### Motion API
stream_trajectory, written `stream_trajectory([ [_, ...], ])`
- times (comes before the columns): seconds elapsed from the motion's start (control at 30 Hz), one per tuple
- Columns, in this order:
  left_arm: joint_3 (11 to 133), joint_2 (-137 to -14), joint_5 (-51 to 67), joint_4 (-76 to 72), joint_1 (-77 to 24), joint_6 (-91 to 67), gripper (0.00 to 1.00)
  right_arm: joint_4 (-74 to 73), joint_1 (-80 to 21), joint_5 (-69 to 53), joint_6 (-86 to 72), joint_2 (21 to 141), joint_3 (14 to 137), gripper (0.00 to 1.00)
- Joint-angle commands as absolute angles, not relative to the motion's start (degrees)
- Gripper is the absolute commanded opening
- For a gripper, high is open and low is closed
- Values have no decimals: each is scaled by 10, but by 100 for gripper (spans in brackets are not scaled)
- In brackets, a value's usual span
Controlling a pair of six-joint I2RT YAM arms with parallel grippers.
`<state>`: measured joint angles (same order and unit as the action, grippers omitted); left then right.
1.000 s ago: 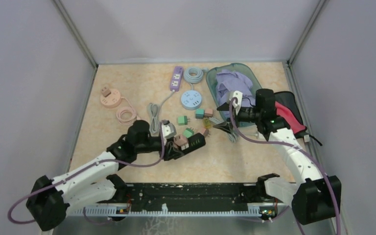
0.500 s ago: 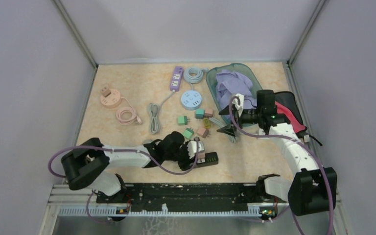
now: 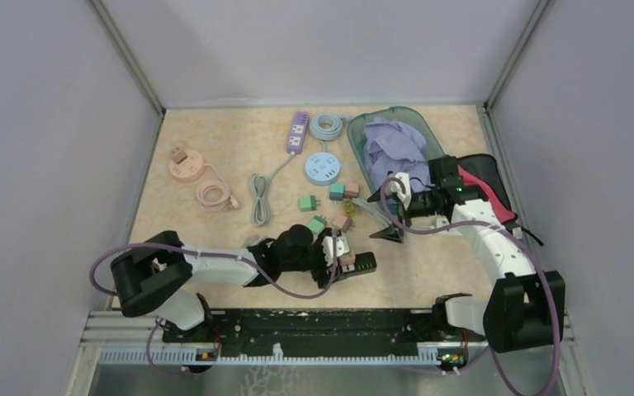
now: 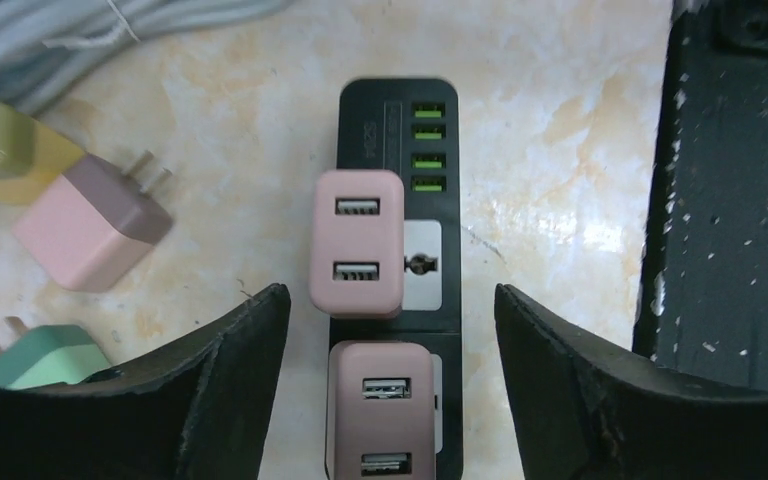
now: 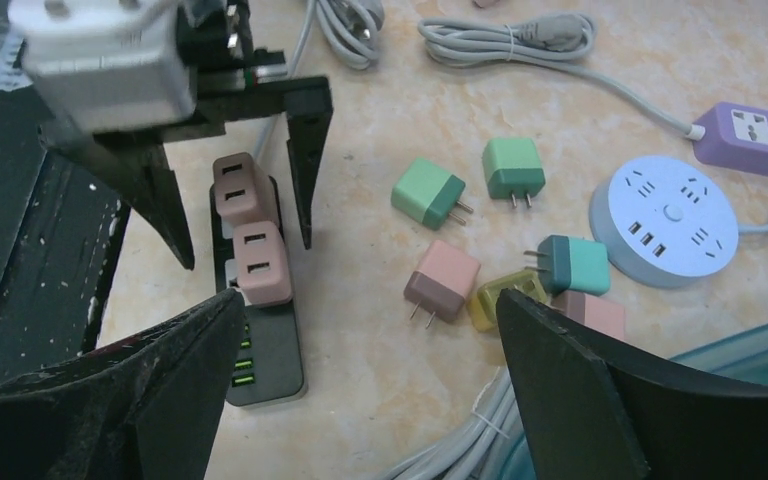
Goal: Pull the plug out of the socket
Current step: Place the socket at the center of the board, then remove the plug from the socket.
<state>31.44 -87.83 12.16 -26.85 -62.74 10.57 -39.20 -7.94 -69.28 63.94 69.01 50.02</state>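
Near the front edge of the table (image 3: 215,148), a black power strip (image 4: 385,110) is seen lying flat, with two pink plugs (image 4: 357,243) seated in it one behind the other, next to its green ports. The left gripper (image 4: 388,300) is held over them, its jaws spread wide on either side of the strip. The right gripper (image 5: 368,300) is likewise pictured spread apart, holding nothing, above loose adapters (image 5: 430,193).

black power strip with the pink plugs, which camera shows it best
Left wrist: it looks straight down on the black power strip, showing both pink plugs seated and its green ports. Right wrist shows it slanted, partly behind the left arm's jaws. Top external shows it small, at the left arm's tip.
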Motion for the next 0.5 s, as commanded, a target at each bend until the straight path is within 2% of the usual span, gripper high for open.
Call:
stream_trajectory([
  [0.0,294,-828,130,-362,-631,103,84,-467,-75,-764,812,694,490,99],
  [0.07,285,-806,130,-368,-631,107,99,-466,-75,-774,823,698,478,99],
  [0.1,279,-793,132,-371,-631,109,100,-466,-75,-779,822,701,476,99],
  [0.27,235,-715,124,-401,-630,101,100,-471,-93,-764,829,712,476,99],
  [0.47,146,-621,37,-502,-628,17,100,-449,-175,-675,809,727,480,99],
])
